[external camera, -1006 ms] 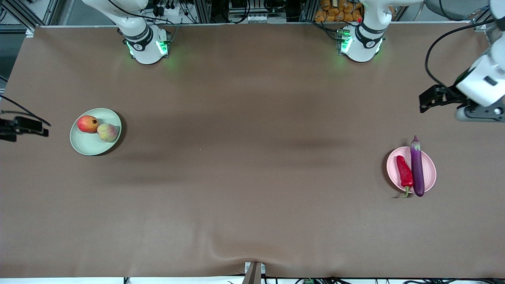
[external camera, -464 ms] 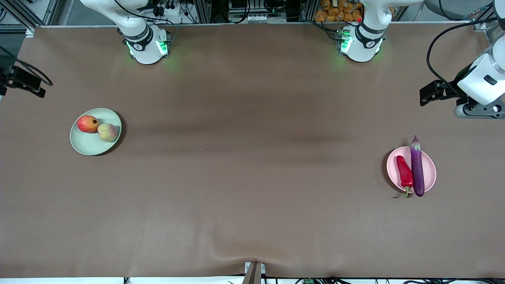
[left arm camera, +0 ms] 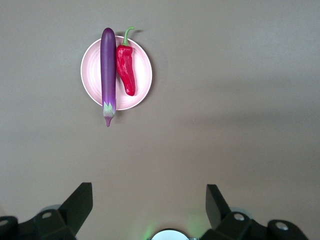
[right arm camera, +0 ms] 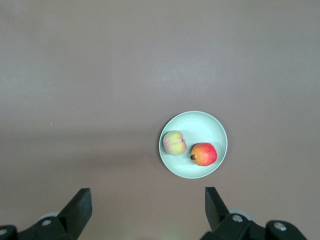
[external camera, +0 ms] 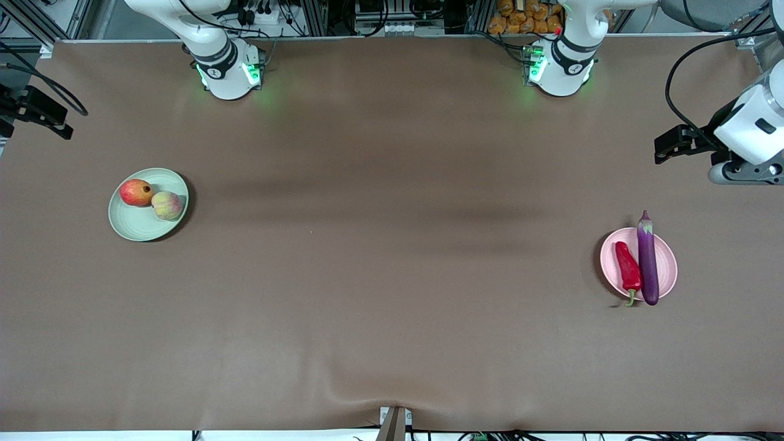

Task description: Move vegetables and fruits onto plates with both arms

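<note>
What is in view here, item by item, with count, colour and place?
apple: one, red, on the green plate
peach: one, yellow-pink, on the green plate beside the apple
green plate: one, toward the right arm's end
eggplant: one, purple, across the pink plate
chili: one, red, on the pink plate beside the eggplant
pink plate: one, toward the left arm's end
table: one, brown
left pincer: open, empty, raised
right pincer: open, empty, raised

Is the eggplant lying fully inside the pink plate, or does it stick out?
It sticks out. The eggplant lies flat across the pink plate, with both ends past the rim.
</note>
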Robot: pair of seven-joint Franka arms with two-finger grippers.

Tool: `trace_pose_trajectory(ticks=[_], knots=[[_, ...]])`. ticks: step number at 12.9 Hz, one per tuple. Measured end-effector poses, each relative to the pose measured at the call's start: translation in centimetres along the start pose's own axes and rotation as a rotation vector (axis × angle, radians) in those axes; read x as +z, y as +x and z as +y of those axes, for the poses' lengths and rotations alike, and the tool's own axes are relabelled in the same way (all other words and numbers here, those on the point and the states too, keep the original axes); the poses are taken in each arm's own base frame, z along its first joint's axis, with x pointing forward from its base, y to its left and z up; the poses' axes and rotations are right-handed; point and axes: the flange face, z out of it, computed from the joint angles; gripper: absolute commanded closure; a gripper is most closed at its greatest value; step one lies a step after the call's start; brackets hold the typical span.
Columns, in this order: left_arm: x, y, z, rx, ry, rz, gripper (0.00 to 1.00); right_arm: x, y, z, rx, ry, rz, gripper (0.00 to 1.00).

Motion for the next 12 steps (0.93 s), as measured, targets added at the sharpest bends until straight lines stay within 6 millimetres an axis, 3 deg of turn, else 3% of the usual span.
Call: trace_pose_trajectory(ticks=[6, 12], knots=[[1.5, 1.0, 0.3, 0.005, 0.0, -0.03, 0.0, -1.5, 2.7, 0.4, -0.012, -0.01, 0.023, 0.0], [1.4, 1.0, 0.9, 0.017, 0.001, -0.025, 0.0, -1.4, 2.4, -0.5, -0.03, -0.016, -0.018, 0.0]])
